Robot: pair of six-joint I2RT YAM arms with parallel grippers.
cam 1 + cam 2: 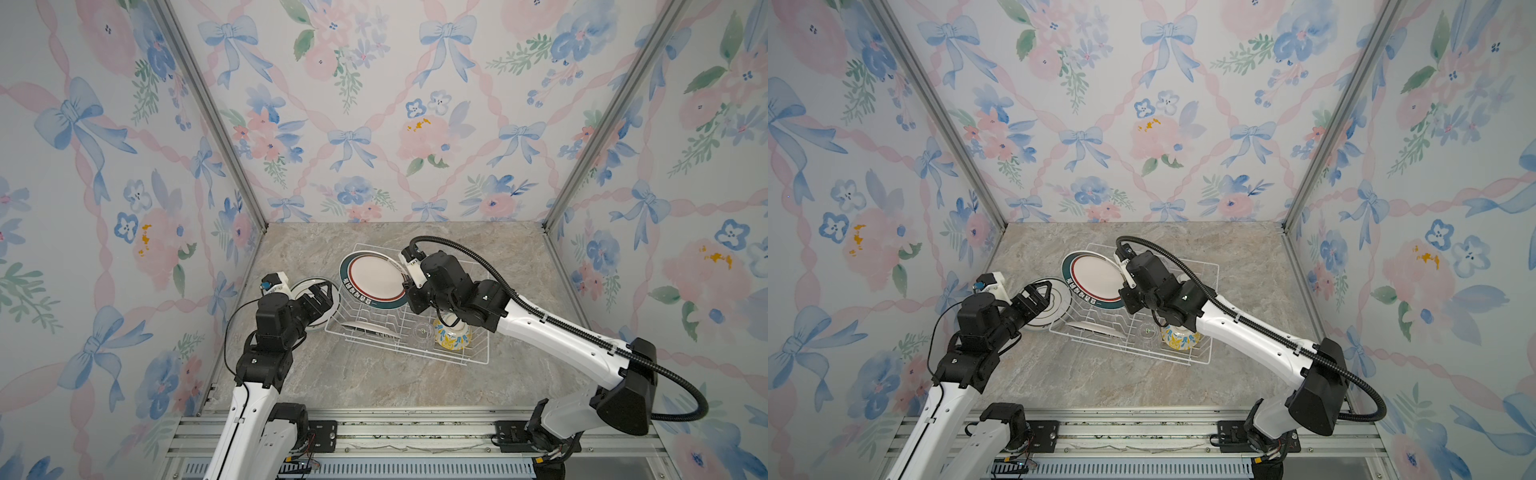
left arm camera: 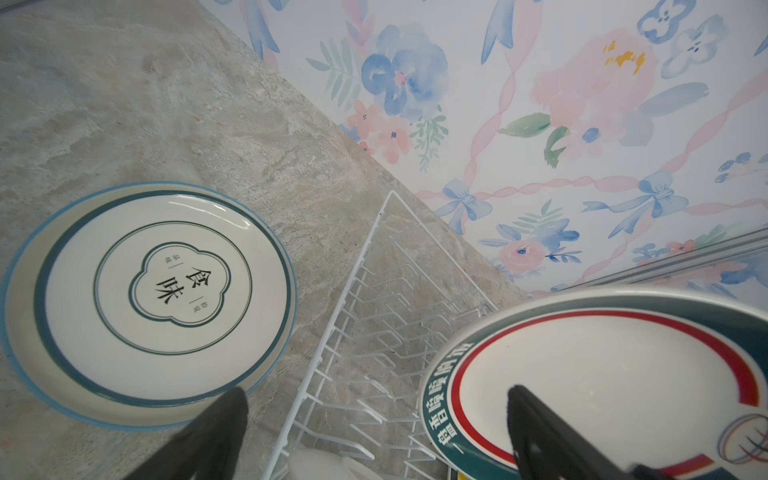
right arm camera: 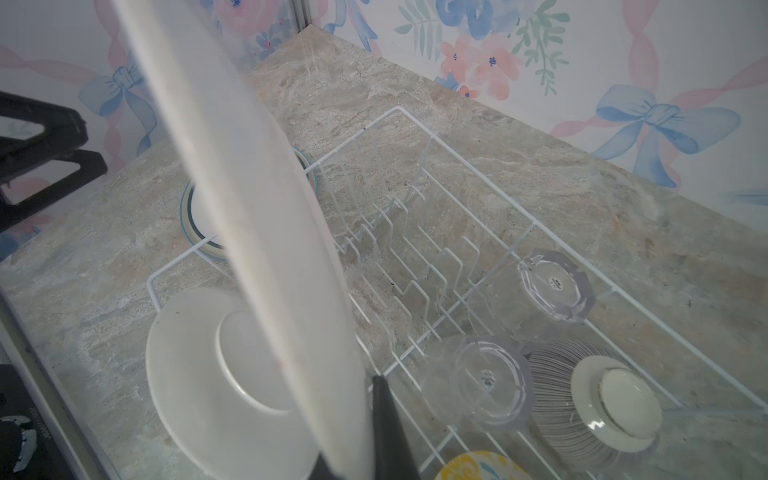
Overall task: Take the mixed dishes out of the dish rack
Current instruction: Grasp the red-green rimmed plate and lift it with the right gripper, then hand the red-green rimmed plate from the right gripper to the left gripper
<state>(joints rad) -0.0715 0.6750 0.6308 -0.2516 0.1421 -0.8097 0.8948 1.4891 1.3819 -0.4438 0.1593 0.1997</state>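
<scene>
My right gripper (image 1: 405, 283) (image 3: 353, 415) is shut on the edge of a green-rimmed plate with a red ring (image 1: 374, 282) (image 1: 1096, 279) (image 2: 602, 386), held tilted above the dish rack (image 1: 478, 358) (image 3: 478, 166). A white plate (image 1: 365, 328) (image 3: 195, 374), two upturned glass cups (image 3: 478, 382) (image 3: 555, 286), a purple-striped bowl (image 3: 582, 395) and a yellow-blue bowl (image 1: 451, 337) sit in the rack. My left gripper (image 1: 322, 291) (image 2: 376, 395) hangs open and empty above a plate with Chinese characters (image 2: 166, 303) (image 1: 1054, 309), which lies on the table left of the rack.
The marble table (image 1: 374, 382) is closed in by flowered walls on three sides, with metal posts (image 1: 552, 224) at the back corners. The rack stands askew in the table's middle. A rail with the arm bases (image 1: 415, 436) runs along the front edge.
</scene>
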